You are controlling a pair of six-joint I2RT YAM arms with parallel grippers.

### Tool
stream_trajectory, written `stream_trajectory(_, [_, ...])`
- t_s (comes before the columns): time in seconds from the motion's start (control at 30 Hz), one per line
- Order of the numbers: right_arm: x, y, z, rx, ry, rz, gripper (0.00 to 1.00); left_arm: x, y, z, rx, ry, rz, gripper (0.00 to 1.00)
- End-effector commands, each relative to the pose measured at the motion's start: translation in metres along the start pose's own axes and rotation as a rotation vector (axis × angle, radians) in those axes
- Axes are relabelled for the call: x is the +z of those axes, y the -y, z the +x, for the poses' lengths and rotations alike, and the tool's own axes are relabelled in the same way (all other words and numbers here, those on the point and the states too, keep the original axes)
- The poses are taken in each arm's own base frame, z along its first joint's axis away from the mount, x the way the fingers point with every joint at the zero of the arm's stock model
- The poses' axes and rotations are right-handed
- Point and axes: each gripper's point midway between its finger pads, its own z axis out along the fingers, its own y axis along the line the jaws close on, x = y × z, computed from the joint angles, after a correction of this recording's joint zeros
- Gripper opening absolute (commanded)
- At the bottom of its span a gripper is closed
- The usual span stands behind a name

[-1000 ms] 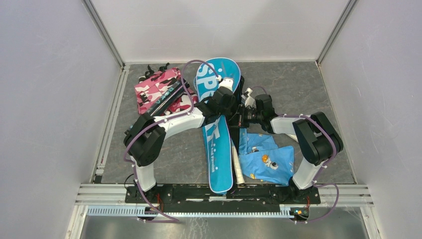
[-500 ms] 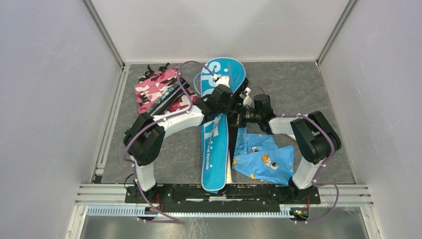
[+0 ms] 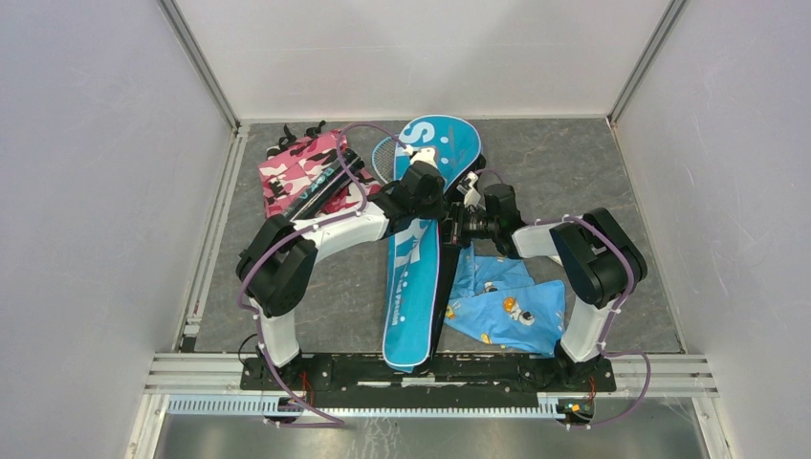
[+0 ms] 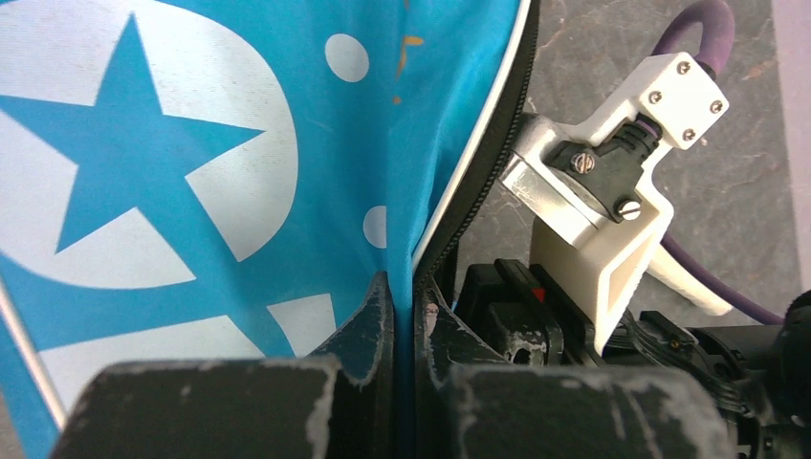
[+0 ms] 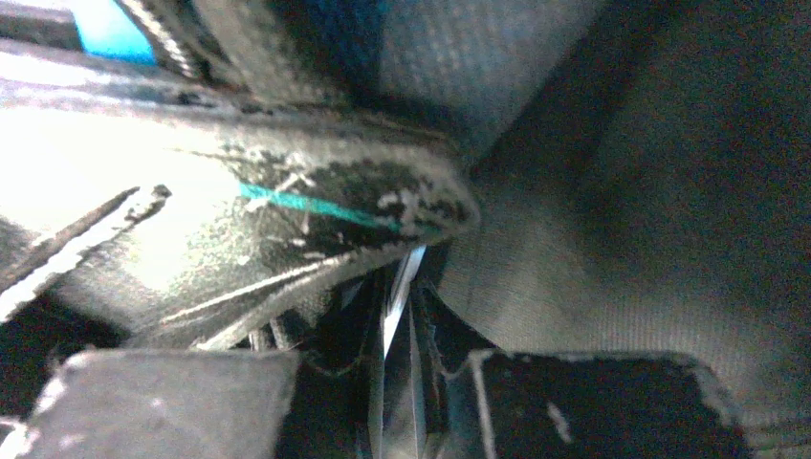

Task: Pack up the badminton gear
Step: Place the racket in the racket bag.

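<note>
- The blue racquet-shaped "SPORT" cover [image 3: 413, 287] lies in the middle of the table, between the two arms.
- Its long axis runs from the near edge to the far edge and tilts slightly to the right at the far end.
- The wide head end points toward the far edge. The narrow handle end points toward the near edge and reaches the arm bases.
- A dark strip runs along the right side of the cover. The left wrist view shows a black zipper [image 4: 478, 182] with white piping on that edge.
- The left gripper [image 4: 402, 296] sits over the head end. Its fingers [image 4: 368, 320] are pressed together and pinch a fold of the blue cover fabric just beside the zipper.
- The right gripper [image 3: 461, 220] is at the right edge of the cover, just beside the left gripper. Its wrist view is dark and blurred, but its fingers are nearly closed.
- Part of a light-blue racquet head [image 3: 384, 153] shows just left of the cover's head end.
- A black tube [image 3: 320, 186] lies diagonally on the pink camouflage bag [image 3: 292, 167], toward the far left corner.
- The blue cartoon-print cloth [image 3: 507, 311] lies crumpled right of the cover, near the right arm base.
- The grey table [image 3: 612, 191] carries all items.
</note>
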Motion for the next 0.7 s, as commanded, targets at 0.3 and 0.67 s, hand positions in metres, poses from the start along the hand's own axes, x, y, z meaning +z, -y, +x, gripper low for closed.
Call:
stream_trajectory(0.3, [0.003,-0.027,-0.030,-0.296,0.021,-0.072,0.39,-0.001,0.008,0.010,-0.102,-0.070,0.096,0.02])
stream_trajectory(0.67, [-0.033,-0.018,-0.026,-0.567,-0.124,0.011,0.79,-0.021,-0.011,-0.039,-0.037,0.043,0.097,0.02])
